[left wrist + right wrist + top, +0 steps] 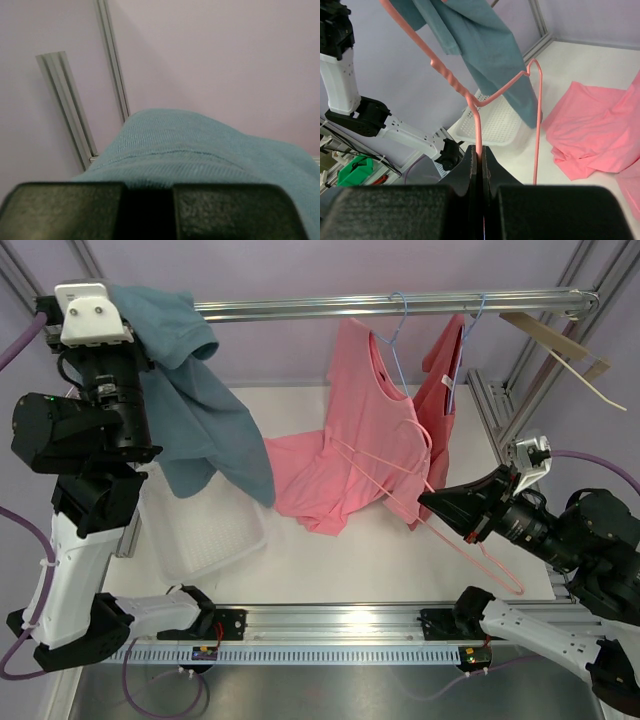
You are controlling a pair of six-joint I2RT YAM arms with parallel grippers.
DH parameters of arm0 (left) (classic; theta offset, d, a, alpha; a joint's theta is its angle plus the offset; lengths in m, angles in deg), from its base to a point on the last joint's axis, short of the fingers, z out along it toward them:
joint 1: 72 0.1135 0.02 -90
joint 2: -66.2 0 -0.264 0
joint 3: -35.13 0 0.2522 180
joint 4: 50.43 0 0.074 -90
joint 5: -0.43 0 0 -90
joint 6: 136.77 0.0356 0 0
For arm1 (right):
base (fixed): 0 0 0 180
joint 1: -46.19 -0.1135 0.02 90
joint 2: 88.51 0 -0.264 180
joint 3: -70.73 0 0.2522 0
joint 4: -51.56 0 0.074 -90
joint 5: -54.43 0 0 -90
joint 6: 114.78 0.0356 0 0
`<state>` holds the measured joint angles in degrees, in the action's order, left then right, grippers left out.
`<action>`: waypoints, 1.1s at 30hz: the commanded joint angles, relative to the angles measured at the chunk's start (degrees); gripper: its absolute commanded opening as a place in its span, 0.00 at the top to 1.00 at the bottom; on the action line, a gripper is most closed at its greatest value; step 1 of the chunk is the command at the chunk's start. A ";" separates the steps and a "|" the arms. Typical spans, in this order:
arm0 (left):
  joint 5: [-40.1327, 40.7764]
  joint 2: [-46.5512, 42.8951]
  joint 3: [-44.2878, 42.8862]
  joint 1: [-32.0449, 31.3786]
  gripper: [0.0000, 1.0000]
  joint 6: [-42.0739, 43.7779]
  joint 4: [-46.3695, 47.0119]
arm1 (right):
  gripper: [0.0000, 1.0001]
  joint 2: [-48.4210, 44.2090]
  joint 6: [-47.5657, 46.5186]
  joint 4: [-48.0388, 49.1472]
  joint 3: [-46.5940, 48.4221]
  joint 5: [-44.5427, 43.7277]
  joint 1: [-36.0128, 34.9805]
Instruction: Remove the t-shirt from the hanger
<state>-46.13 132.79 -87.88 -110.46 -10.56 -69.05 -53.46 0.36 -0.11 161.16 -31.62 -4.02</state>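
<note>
A teal t-shirt [215, 430] hangs off the hanger from my raised left gripper [138, 320] at the top left. It drapes down over the white basket. In the left wrist view the teal fabric [200, 150] bunches right over my fingers [65, 210], which hide the grip itself. My right gripper [428, 504] is shut on the bare pink wire hanger [478, 552] at centre right, above the table. In the right wrist view the hanger's wire [452, 82] runs up out of my closed gripper [480, 150], with the teal shirt [480, 45] hanging behind it.
A white perforated basket [210, 535] sits front left. Two pink shirts [360, 430] hang on blue hangers [398, 340] from the metal rail [300, 307]. A wooden hanger [560, 340] hangs at the rail's right end. Frame posts stand at the right.
</note>
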 commanded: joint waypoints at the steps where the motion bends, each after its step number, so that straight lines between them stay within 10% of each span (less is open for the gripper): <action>1: 0.68 -2.42 -3.69 -0.04 1.00 6.15 11.19 | 1.00 1.69 -2.12 -1.11 4.45 1.15 0.12; 14: 2.87 -7.96 6.50 -3.64 1.00 12.93 13.22 | 1.00 6.61 -1.59 2.05 4.72 3.79 0.12; 33: 7.72 -28.80 45.36 -0.30 1.00 -27.15 -3.49 | 1.00 5.03 -1.06 4.51 -2.92 7.04 0.12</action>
<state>-38.13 104.81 -41.80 -111.03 -29.40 -74.32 -47.78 -0.56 1.61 158.80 -26.84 -4.02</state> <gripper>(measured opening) 0.032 0.049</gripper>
